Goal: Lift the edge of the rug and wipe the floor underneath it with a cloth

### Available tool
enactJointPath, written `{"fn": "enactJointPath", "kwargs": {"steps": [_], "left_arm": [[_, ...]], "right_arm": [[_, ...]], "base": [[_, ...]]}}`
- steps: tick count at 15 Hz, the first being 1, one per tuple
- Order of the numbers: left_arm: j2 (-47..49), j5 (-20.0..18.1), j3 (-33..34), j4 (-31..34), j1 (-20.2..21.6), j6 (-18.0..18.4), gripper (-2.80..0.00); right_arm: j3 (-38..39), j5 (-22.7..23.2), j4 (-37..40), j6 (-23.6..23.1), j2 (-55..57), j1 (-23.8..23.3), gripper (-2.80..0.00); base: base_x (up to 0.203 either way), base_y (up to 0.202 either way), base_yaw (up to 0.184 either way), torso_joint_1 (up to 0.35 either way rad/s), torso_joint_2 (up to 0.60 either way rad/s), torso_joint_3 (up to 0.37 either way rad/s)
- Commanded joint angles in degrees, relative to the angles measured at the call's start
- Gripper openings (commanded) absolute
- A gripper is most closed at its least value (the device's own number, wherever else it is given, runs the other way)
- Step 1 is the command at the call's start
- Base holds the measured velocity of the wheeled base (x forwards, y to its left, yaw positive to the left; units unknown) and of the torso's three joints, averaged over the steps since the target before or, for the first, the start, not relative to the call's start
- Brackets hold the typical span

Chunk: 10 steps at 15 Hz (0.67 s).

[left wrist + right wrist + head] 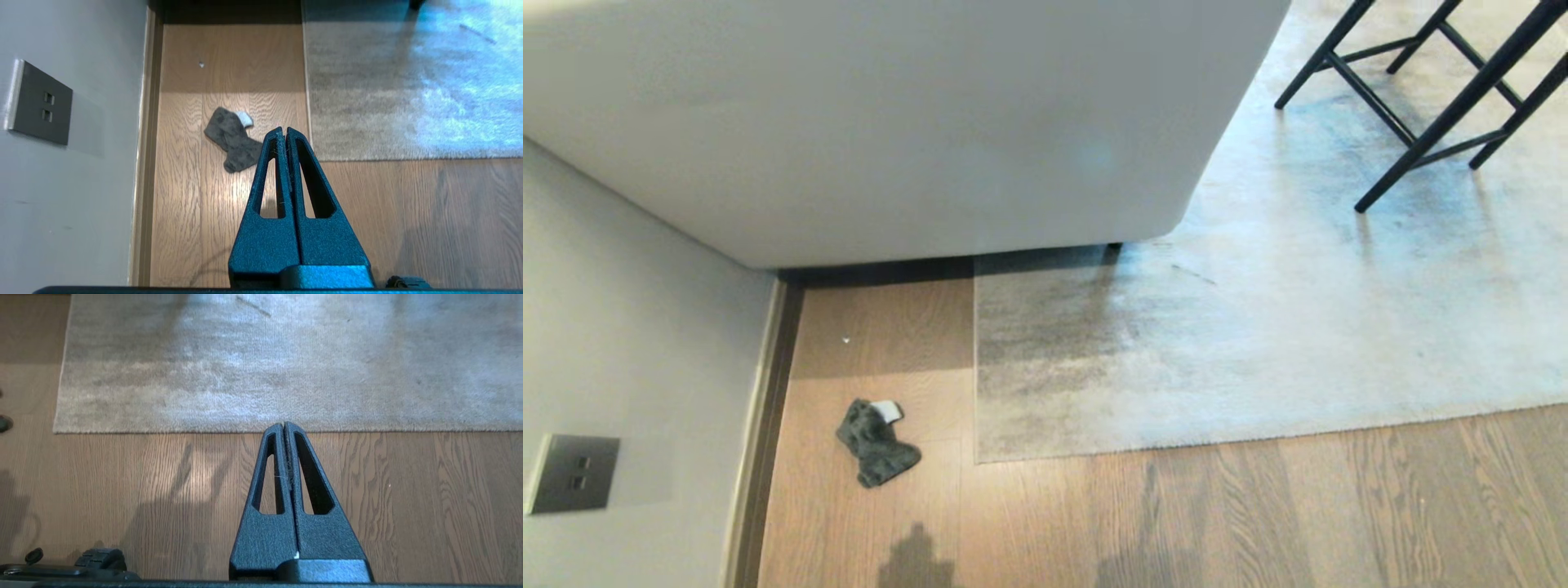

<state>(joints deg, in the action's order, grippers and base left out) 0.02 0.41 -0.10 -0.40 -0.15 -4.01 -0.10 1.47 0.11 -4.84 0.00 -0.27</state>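
Both pincers sit nearest the wrist cameras, jaws pressed together and holding nothing: the left pincer (284, 130) above bare floor (229, 228), the right pincer (284, 424) just short of the rug edge (367, 429). Beyond and to the wall side of the left pincer's tips lies the cloth (235, 141), crumpled, soft and light; any raised fold would serve as a grip. Lying flat, the rug (1258, 343) looks limp but heavy, best pinched at its corner (978, 457). Only the head view shows the chair legs (1421, 106); neither arm appears there.
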Motion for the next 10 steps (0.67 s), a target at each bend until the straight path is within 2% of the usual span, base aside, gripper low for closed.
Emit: {"fn": "enactJointPath", "kwargs": {"steps": [1, 10], "left_arm": [[-0.02, 0.02, 0.01, -0.04, 0.06, -0.03, -2.8], [-0.02, 0.02, 0.01, -0.04, -0.02, -0.03, -2.8]], "right_arm": [[0.01, 0.02, -0.02, -0.07, 0.09, 0.0, -2.8], [0.01, 0.02, -0.02, -0.02, 0.09, 0.0, -2.8]], "base": [[0.0, 0.0, 0.0, 0.002, 0.0, 0.189], [0.0, 0.0, 0.0, 0.003, 0.0, 0.205]]}}
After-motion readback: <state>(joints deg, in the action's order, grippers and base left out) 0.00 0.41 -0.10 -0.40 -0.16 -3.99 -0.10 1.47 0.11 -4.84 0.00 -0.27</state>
